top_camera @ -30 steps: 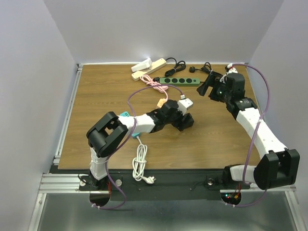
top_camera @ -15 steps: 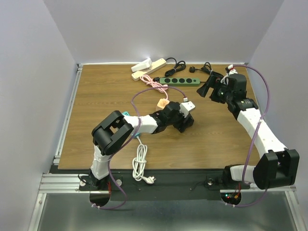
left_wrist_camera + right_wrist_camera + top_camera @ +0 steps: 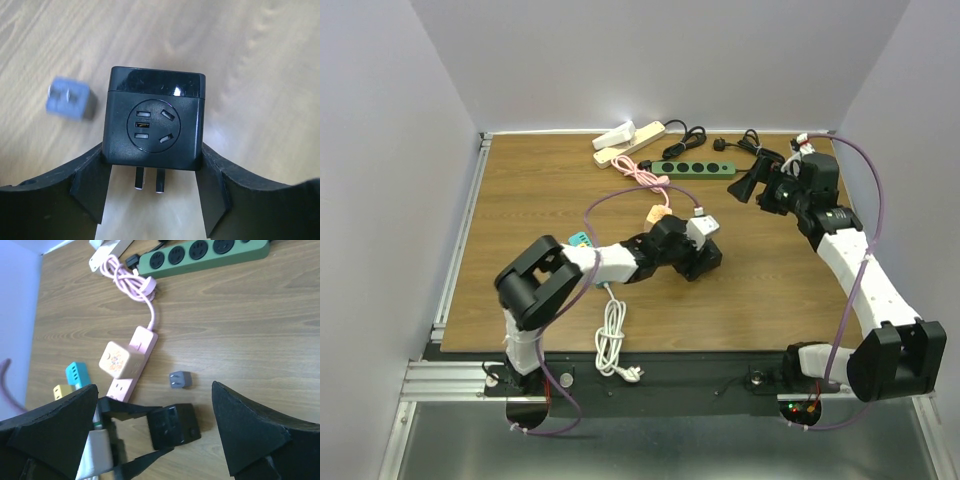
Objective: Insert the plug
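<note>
My left gripper [image 3: 703, 258] [image 3: 152, 150] is shut on a black cube adapter [image 3: 154, 120], one finger on each side. The cube's socket face points up at the wrist camera and its two flat prongs point back between the fingers. It sits low over the wood at mid-table and also shows in the right wrist view [image 3: 175, 426]. A small grey plug [image 3: 67, 97] [image 3: 181, 380] lies just beyond it. My right gripper [image 3: 752, 187] [image 3: 154, 386] is open and empty, raised near the green power strip [image 3: 692, 168] [image 3: 200, 255].
A pink power strip [image 3: 135, 365] with a cream cube [image 3: 116, 360] plugged in lies beside the grey plug. Cream strips [image 3: 625, 138] and black cables [image 3: 740, 145] lie at the back. A white cable [image 3: 610, 335] lies near the front edge. Cyan [image 3: 77, 374] and yellow [image 3: 62, 390] blocks sit at the left.
My left wrist has turned and shifted slightly toward the near side with the black cube held. The right gripper has edged slightly to the right.
</note>
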{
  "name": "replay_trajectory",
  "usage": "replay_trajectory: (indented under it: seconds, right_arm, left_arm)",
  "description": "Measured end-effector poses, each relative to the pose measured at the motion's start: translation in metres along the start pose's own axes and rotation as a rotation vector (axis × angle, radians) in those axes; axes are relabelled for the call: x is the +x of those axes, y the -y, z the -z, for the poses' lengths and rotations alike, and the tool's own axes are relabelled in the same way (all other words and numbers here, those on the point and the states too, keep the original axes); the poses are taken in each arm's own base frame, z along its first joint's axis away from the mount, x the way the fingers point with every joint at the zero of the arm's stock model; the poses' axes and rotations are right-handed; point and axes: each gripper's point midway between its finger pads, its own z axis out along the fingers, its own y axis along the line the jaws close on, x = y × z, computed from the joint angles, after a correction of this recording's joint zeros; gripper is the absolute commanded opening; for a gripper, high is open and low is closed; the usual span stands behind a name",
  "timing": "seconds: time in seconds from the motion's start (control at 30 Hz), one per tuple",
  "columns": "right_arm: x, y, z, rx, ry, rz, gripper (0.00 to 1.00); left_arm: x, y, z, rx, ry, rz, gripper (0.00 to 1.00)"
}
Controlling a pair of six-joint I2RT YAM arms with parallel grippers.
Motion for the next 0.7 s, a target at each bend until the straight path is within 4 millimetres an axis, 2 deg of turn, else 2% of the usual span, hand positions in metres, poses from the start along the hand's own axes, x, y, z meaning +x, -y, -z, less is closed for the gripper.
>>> replay_trajectory:
  seconds: [0.07,0.2,0.3,0.37,0.43,0.5,0.6,0.7]
  right_arm:
    - [0.002,-0.005,0.003,-0.021,-0.017,-0.007,1.0]
    - [-0.005,-0.024,0.01,-0.093,-0.025,0.001,1.0]
    - [-0.015,-0.047,0.021,-0.182,-0.02,0.023,1.0]
    - [-0.019,-0.06,0.029,-0.239,-0.022,0.041,1.0]
    - [-0.022,-0.072,0.036,-0.289,-0.024,0.057,1.0]
    - [-0.023,-0.08,0.041,-0.323,-0.027,0.064,1.0]
    - [-0.024,-0.092,0.048,-0.386,-0.041,0.065,1.0]
    - [-0.02,-0.1,0.052,-0.435,-0.066,0.054,1.0]
  left_arm:
    - [-0.011,0.006,0.024,0.031,0.025,0.019,0.0]
    - [-0.063,0.026,0.081,0.191,0.172,0.066,0.0]
    - [-0.11,0.019,0.137,0.282,0.325,0.08,0.0]
    - [-0.122,0.015,0.162,0.321,0.374,0.085,0.0]
    - [-0.124,0.017,0.183,0.362,0.397,0.089,0.0]
    - [-0.122,0.027,0.199,0.424,0.401,0.088,0.0]
    - [-0.115,0.042,0.214,0.501,0.39,0.09,0.0]
    - [-0.107,0.045,0.221,0.496,0.393,0.096,0.0]
